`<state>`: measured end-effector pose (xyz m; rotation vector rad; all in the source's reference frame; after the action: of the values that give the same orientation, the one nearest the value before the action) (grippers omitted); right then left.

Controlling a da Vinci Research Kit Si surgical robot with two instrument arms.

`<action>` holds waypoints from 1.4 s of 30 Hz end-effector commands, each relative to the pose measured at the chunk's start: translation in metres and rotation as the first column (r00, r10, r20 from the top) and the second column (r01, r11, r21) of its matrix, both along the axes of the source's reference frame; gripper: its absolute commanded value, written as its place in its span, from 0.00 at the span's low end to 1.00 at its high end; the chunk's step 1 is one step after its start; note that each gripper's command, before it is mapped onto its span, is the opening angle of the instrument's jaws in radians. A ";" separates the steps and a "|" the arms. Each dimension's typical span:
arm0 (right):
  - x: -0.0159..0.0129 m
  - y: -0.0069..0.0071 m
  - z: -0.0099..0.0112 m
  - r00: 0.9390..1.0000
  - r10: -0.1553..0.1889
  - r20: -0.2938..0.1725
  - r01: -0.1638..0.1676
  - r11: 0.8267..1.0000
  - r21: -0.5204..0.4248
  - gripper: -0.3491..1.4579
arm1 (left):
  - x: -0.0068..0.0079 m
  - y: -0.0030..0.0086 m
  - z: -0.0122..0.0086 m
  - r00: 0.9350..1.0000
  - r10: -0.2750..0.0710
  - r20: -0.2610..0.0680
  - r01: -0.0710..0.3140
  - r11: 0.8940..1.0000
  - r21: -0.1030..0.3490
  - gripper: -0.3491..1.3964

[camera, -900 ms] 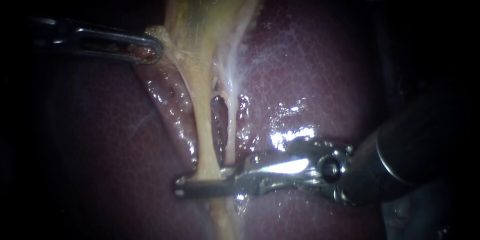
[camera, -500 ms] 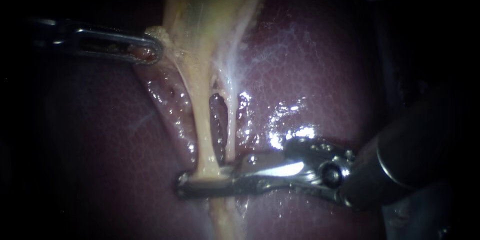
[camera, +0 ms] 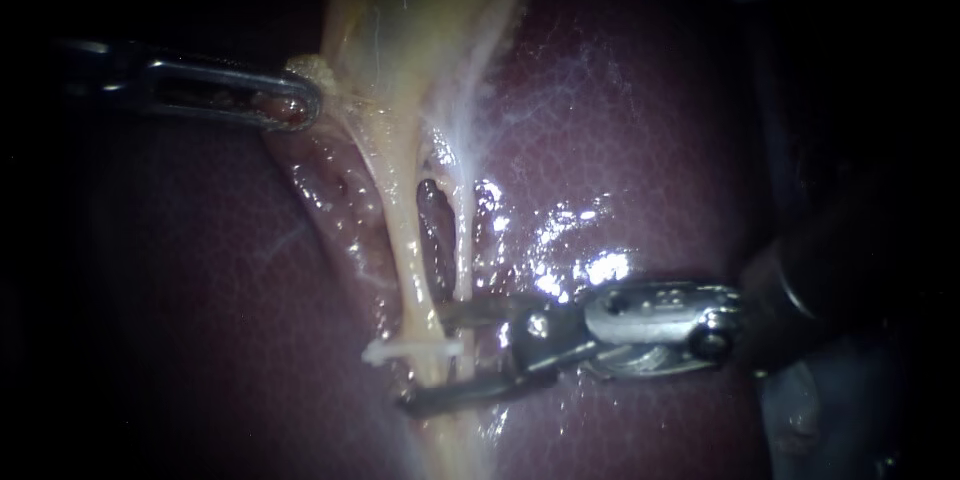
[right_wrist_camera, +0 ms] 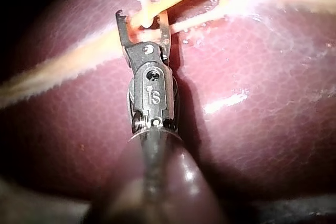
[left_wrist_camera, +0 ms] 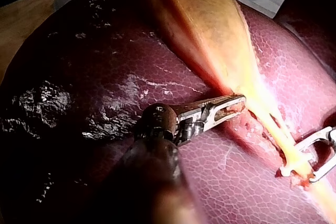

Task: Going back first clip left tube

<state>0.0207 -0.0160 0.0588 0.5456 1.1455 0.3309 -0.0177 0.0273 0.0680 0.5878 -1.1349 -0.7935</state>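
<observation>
Half a second earlier the right instrument (camera: 428, 357) had been clamped across the left tube (camera: 405, 240). Now its jaws stood apart, straddling the tube, and a white clip (camera: 385, 350) sat across it. The clip looked seated, so withdrawal could proceed. The left instrument (camera: 308, 106) gripped the gallbladder (camera: 400, 20).

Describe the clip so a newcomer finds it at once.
On the dark red liver, follow the thicker pale yellow left tube from the yellowish gallbladder. The small white clip crosses it, between the right instrument's open jaws, the only crossbar there.
</observation>
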 end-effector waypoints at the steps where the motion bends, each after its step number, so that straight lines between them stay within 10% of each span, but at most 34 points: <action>1: -0.0005 0.0003 -0.0006 1.000 0.000 -0.003 0.000 1.000 -0.025 0.47 | 0.0001 0.0000 -0.0001 1.000 0.001 0.001 -0.001 1.000 0.000 0.00; 13: -0.0064 0.0051 -0.0067 1.000 -0.003 -0.008 0.002 0.986 -0.165 0.47 | 0.0002 0.0000 0.0000 1.000 0.001 0.001 -0.001 1.000 0.000 0.00; 24: -0.0107 0.0088 -0.0080 1.000 0.002 0.004 -0.001 0.974 -0.228 0.47 | 0.0001 -0.0001 0.0001 1.000 0.001 0.000 -0.001 1.000 -0.001 0.00; 42: -0.0119 0.0096 -0.0074 1.000 -0.004 0.003 0.005 0.969 -0.246 0.47 | -0.0013 -0.0006 0.0018 1.000 0.004 0.001 -0.004 1.000 -0.007 0.00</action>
<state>0.0088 -0.0064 0.0515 0.3293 1.1635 0.1807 -0.0192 0.0266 0.0701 0.5858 -1.1377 -0.7850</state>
